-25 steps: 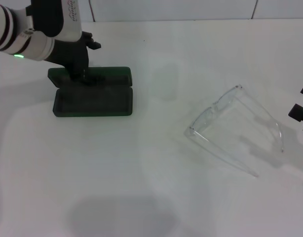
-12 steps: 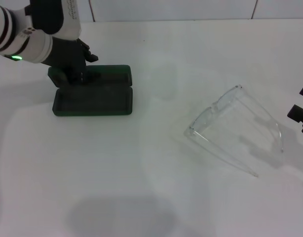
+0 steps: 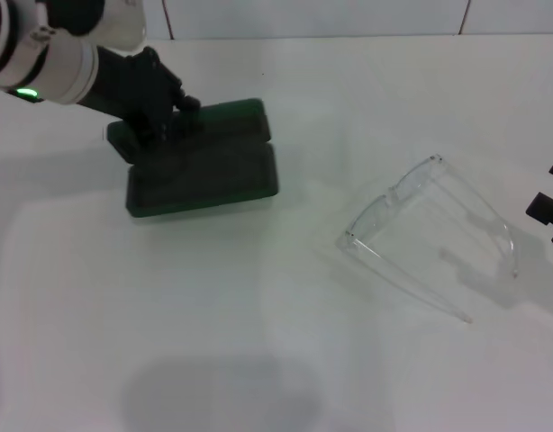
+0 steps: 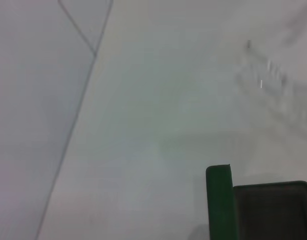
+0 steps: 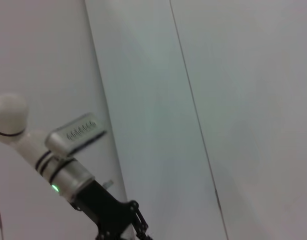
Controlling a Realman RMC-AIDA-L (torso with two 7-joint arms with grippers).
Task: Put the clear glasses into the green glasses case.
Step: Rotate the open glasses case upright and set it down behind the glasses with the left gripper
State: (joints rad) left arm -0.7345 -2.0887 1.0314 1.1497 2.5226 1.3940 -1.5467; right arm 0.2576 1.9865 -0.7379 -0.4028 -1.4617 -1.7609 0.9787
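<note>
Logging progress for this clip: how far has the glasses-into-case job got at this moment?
Early stage. Done: the green glasses case is open, held just above the table. In hand: the left pincer is at the case's far edge, apparently gripping the lid. Left: the clear glasses sit untouched on the table, well apart from the case; the right pincer waits at the table's right edge. Nothing is in the case yet.

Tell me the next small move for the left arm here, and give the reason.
Probably keep carrying the green case toward the glasses, then set it down. The left gripper sits at the case's far left corner, the case hangs open and skewed just above the table, and a wide bare gap separates it from the glasses. The right gripper waits at the table's right edge.
</note>
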